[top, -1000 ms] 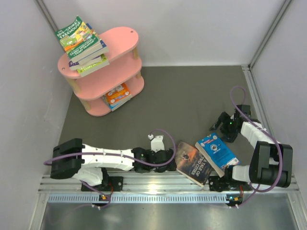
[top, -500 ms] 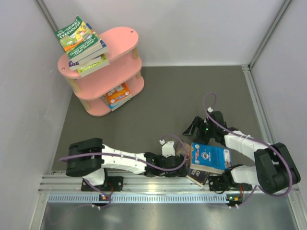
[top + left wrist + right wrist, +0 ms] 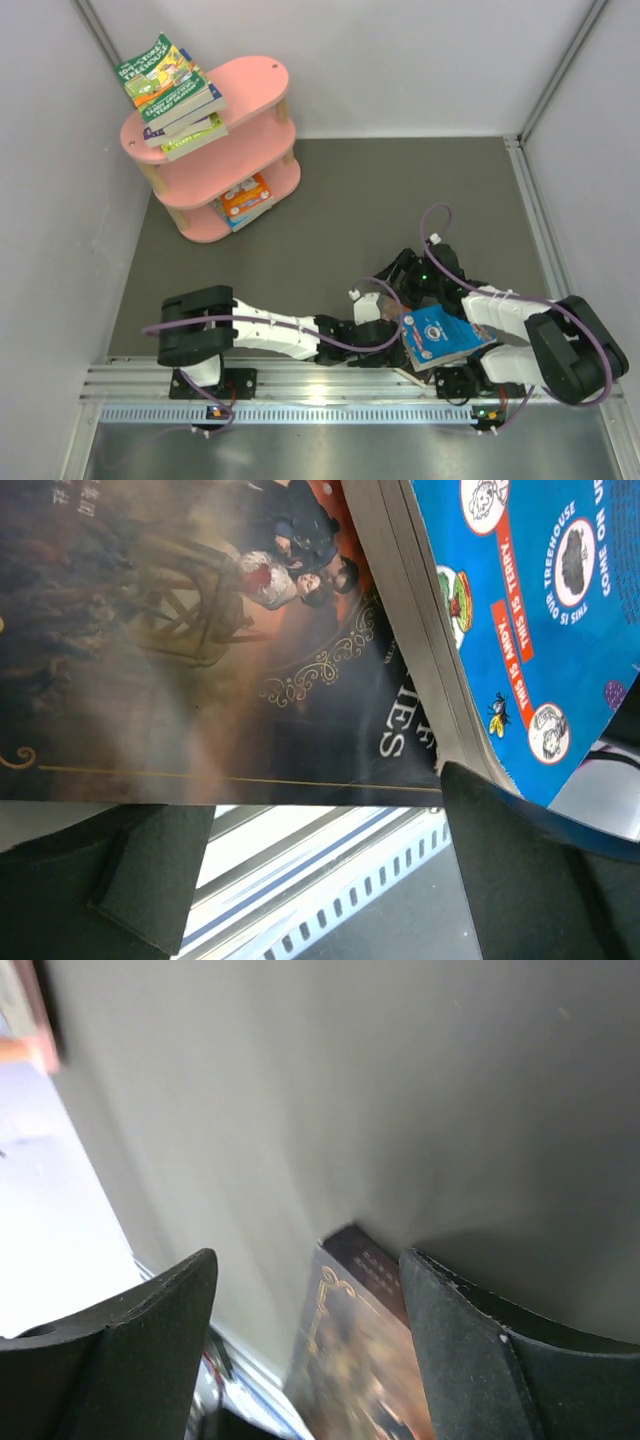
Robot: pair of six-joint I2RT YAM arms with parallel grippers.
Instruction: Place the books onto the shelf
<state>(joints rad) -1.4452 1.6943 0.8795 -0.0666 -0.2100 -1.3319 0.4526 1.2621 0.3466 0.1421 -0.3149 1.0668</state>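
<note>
1. Well, seen from above, the shelf (image 3: 255, 85) stands in the upper left of the frame. It has a green-covered stack (image 3: 165, 85) on its top board and an orange book (image 3: 245, 197) on the bottom tier. The blue book (image 3: 440, 335) lies low and right of centre, well apart from the shelf, at the near edge of the table (image 3: 400, 200). The left gripper (image 3: 388, 335) reaches it from the left, and the right gripper (image 3: 402, 275) crouches just above it in the frame.
2. In the left wrist view, a dark book (image 3: 200, 660) fills the upper left, with the blue book overlapping it at the upper right.
   - The left jaws are spread wide and hold nothing, though one finger (image 3: 530, 880) sits against the blue book's corner.
   - The dark book's lower edge seems to overhang the slotted rail (image 3: 330, 865).
   - I'd slip one finger under that overhang and keep the other on top before closing.
3. In the right wrist view, the dark book's corner sits low in the frame between the right gripper's parted fingers, not pinched yet as far as I can see.
   - I'd want the corner deep between the pads before closing.
   - The blue book, riding loose on top, could well slide off during a lift, so I'd take them one at a time.
</note>
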